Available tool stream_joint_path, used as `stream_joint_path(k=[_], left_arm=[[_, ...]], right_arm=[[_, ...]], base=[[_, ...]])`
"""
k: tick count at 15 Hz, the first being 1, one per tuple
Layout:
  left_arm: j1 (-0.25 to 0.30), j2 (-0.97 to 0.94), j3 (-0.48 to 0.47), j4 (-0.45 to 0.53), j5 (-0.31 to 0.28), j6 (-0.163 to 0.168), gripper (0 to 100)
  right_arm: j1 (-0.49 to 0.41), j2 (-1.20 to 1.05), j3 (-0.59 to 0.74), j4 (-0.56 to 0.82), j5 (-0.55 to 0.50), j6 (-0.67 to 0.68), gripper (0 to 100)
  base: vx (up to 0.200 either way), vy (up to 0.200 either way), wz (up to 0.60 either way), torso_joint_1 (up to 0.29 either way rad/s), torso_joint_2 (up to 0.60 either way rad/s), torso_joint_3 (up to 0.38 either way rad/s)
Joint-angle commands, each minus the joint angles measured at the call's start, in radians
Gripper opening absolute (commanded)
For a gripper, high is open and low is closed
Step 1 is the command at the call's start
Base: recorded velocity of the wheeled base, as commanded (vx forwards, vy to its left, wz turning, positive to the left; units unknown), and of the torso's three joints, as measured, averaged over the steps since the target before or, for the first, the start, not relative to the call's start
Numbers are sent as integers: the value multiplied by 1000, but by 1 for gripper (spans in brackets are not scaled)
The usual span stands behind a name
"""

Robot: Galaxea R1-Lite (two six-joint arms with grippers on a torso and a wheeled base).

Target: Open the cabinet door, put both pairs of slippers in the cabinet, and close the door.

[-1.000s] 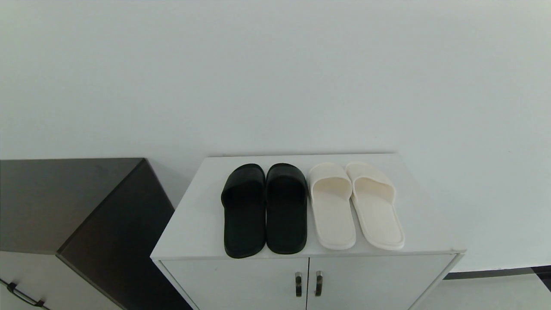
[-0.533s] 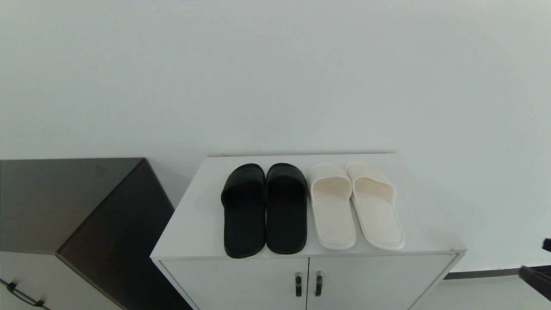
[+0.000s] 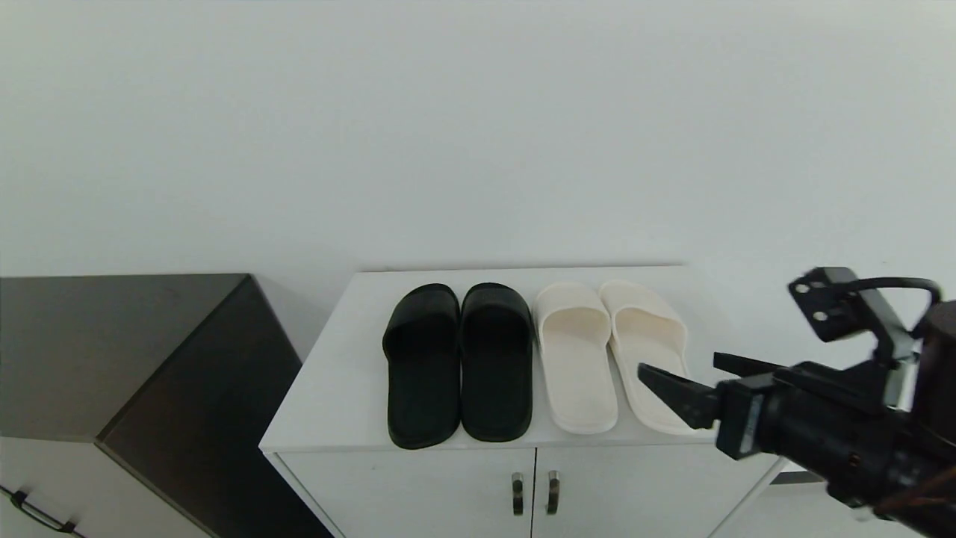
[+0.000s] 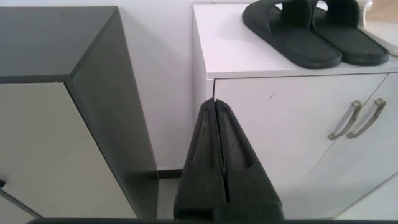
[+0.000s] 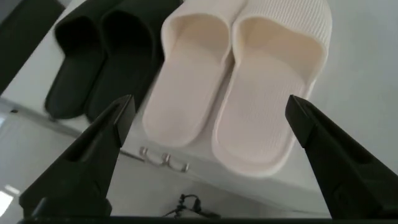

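2 pairs, head view: black slippers (image 3: 459, 366) and white slippers (image 3: 612, 359) sit side by side on top of the white cabinet (image 3: 336, 396). The doors (image 3: 418, 493) are closed and the handles (image 3: 517, 493) meet at the middle.
Head view, my right claw (image 3: 683, 371): fingers apart, near the white pair's heels.
Left wrist view: my left claw (image 4: 221, 155) is pressed together, facing the cabinet's left front corner.
Right wrist view: the white pair shows between my spread fingers.

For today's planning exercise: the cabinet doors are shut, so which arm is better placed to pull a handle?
Probably left. The left end effector sits at door height facing the cabinet's left front corner, though shut. The right end effector, open, hangs up by the white slippers.
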Motion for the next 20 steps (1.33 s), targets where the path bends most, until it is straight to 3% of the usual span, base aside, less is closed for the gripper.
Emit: stream_joint_path(k=[1,7,12,15,20], left_arm=[[0,0,0,0,0,-1,0],[0,0,0,0,2,-4,0],[0,0,0,0,8,-9,0],[0,0,0,0,23,-10,0],[0,0,0,0,25,-9,0]], right_arm=[[25,249,-155,-27,-77,6,100],[18,430,-296,-46,-321,-42,100],[14,487,-333,-58,-361,-45,100],[-40,562,-356,-187,-361,-83,100],[-89,617,-419,-195,-331,-86,100]], base=[[0,0,0,0,0,0],[0,0,0,0,0,0],[0,0,0,0,0,0],[0,0,0,0,0,0],[0,0,0,0,0,0]])
